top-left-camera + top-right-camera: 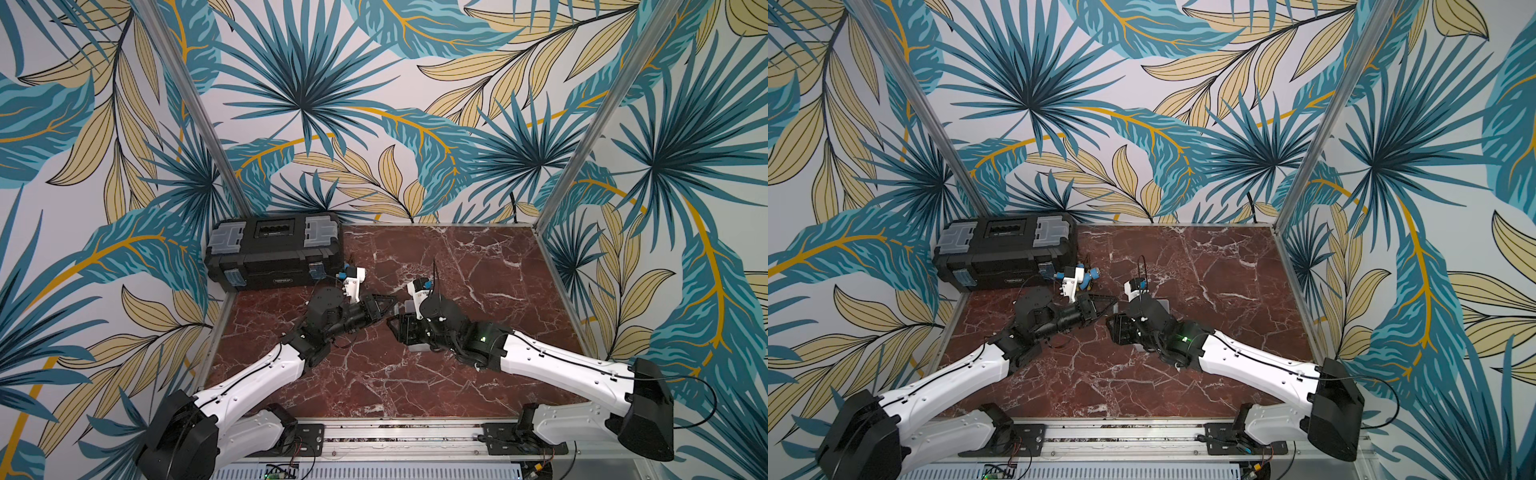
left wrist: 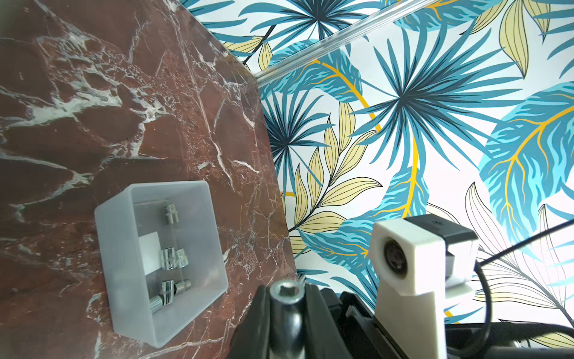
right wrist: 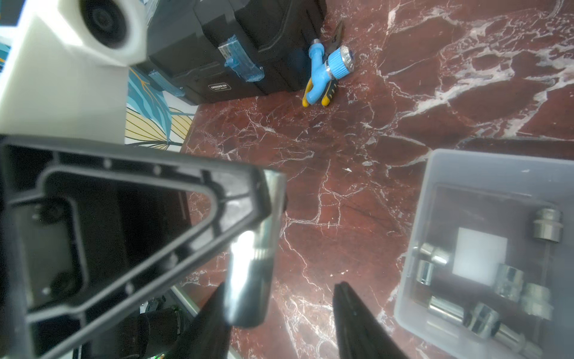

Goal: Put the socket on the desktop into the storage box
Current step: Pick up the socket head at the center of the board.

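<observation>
Chrome socket point(image 3: 251, 248) pinched in left end effector point(image 3: 268, 199), right end effector point(image 3: 281, 287) spread beside it, mid-counter point(image 1: 457, 270).

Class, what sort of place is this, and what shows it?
Likely a robot test bench: two robot arms mounted on a metal rail, leaf-patterned screens around the tabletop, a black toolbox.
</observation>
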Motion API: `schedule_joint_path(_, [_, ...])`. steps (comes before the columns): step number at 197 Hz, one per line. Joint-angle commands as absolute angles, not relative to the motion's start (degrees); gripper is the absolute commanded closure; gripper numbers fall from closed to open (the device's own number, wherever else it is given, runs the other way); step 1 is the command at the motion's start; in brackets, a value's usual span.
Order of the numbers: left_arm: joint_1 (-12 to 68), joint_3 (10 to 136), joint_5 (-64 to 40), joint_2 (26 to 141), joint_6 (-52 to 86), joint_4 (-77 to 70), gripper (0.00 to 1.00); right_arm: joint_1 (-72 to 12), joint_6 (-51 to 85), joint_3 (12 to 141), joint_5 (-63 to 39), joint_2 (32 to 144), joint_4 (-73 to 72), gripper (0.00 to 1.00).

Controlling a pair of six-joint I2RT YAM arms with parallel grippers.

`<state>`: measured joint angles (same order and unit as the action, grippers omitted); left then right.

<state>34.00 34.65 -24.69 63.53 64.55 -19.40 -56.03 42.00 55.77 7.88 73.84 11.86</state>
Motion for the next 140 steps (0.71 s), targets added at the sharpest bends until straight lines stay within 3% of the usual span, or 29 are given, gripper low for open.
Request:
schedule_joint_path(1, [34.13,33.57,-25.44,61.64,63.34,-19.19,1.0,-56.1,41.67,57.73,10.79,73.34,11.71,0.49])
schedule_joint_path(49, [34.19,33.66,-25.21,60.03,61.52,-16.32,1.0,-56.05,41.03,59.3,11.53,73.38,11.9,0.62])
schedule_joint_path(140, [34.19,32.54,-25.88,60.35,60.76,-15.9,1.0,-55.87,39.22,62.12,12.92,75.03,11.94,0.65])
